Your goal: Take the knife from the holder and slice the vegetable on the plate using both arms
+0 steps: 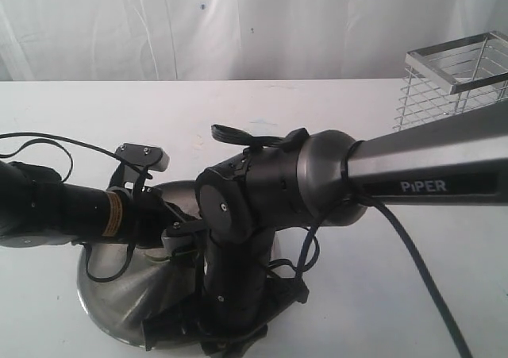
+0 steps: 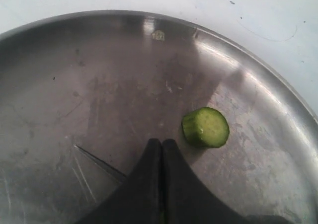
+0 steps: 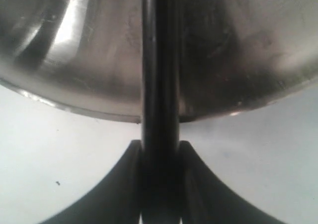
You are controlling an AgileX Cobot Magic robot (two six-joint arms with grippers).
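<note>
From the exterior view, both arms crowd over the plate (image 1: 119,298), with the empty holder (image 1: 456,80) well beyond it on the white table (image 1: 278,104). In the left wrist view, the left gripper (image 2: 161,143) has its jaws pressed together on nothing, just beside a cut vegetable (image 2: 205,127) round lying on the plate; a knife tip shows nearby. In the right wrist view, the right gripper (image 3: 160,147) clamps the knife (image 3: 160,85), whose dark length crosses the plate rim.

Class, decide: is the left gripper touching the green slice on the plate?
Apart. The left wrist view shows bare plate between the shut left gripper and green slice.
</note>
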